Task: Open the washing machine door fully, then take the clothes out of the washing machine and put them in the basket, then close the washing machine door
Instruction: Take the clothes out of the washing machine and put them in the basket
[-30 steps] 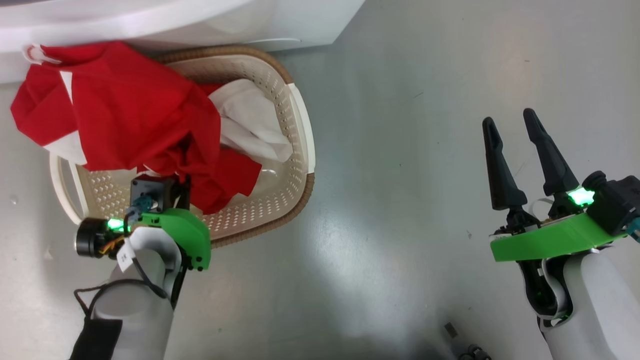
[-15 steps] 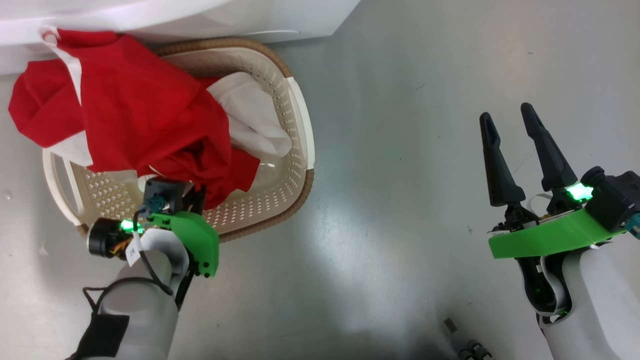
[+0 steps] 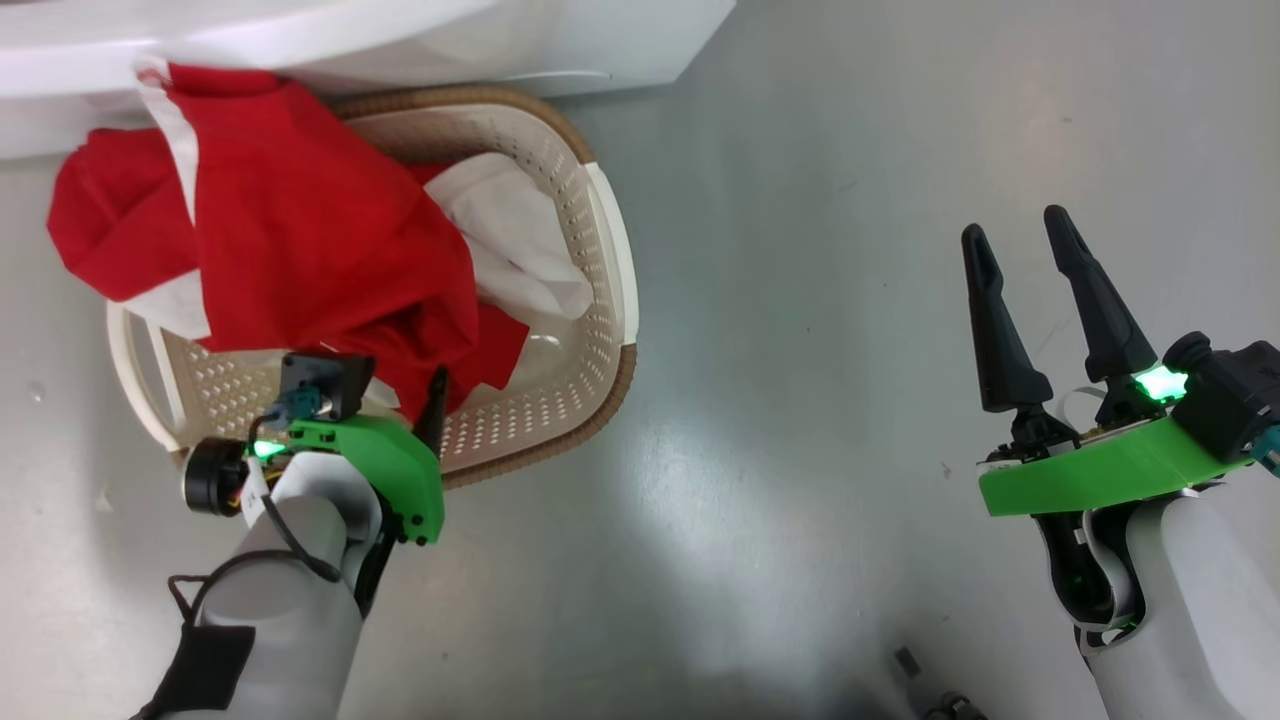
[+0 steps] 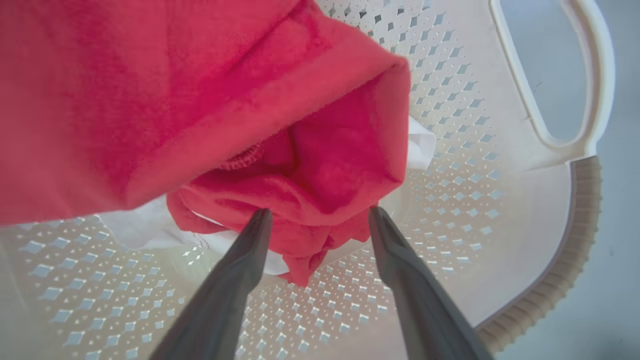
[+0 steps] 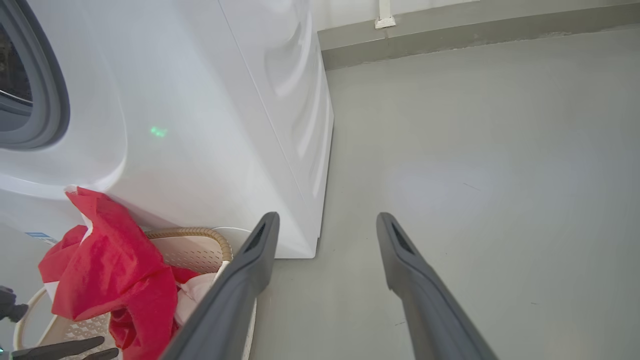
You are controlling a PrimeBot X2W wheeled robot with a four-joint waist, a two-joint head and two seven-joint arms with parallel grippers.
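Red clothes [image 3: 300, 230] piled in basket [image 3: 603, 330] by washer [image 5: 200, 100]
L claw [image 4: 317, 214] spread wide, clothes at its 12, unpinched; R claw [image 3: 1018, 235] spread too, empty.

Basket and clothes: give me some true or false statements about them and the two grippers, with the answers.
1. The clothes drape over the basket's rim. True.
2. The right gripper holds a garment. False: it is open and empty, above the floor.
3. The left gripper is open, its tips at the red fabric. True.
4. The basket stands alone in the middle of the room. False: it sits right at the foot of the washing machine.
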